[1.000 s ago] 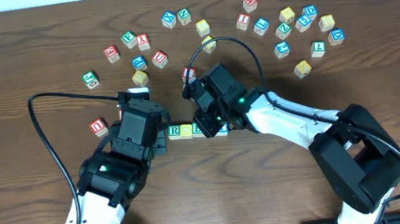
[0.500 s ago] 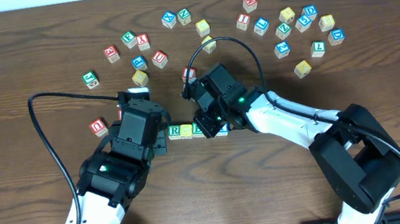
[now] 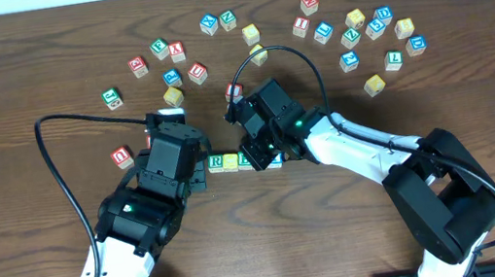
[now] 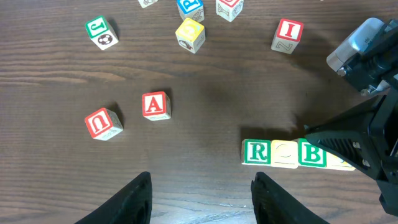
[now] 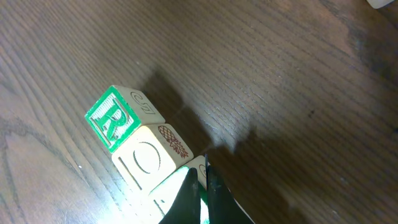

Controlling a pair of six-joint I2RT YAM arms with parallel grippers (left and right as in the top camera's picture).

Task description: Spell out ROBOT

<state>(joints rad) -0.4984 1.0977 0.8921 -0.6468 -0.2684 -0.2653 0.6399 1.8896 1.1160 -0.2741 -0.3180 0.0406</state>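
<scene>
A row of small wooden cubes lies mid-table: green R [image 4: 256, 152], a yellow cube with a faint O [image 4: 285, 153], green B [image 4: 311, 153], and a fourth pale cube [image 4: 339, 161] mostly hidden behind my right gripper. The right wrist view shows the R [image 5: 112, 118] and the yellow O cube [image 5: 146, 158] side by side. My right gripper [image 5: 200, 180] is shut, holding nothing, with its tips over the B cube; overhead it covers the row's right end [image 3: 257, 153]. My left gripper [image 4: 202, 194] hangs open and empty over bare wood, left of and nearer than the R.
Red A [image 4: 155, 105] and red U [image 4: 103, 123] cubes sit left of the row. Beyond them are a green J [image 4: 101, 32], a yellow cube [image 4: 190, 34] and a red I [image 4: 287, 35]. Several more loose cubes [image 3: 350, 37] are scattered along the far side.
</scene>
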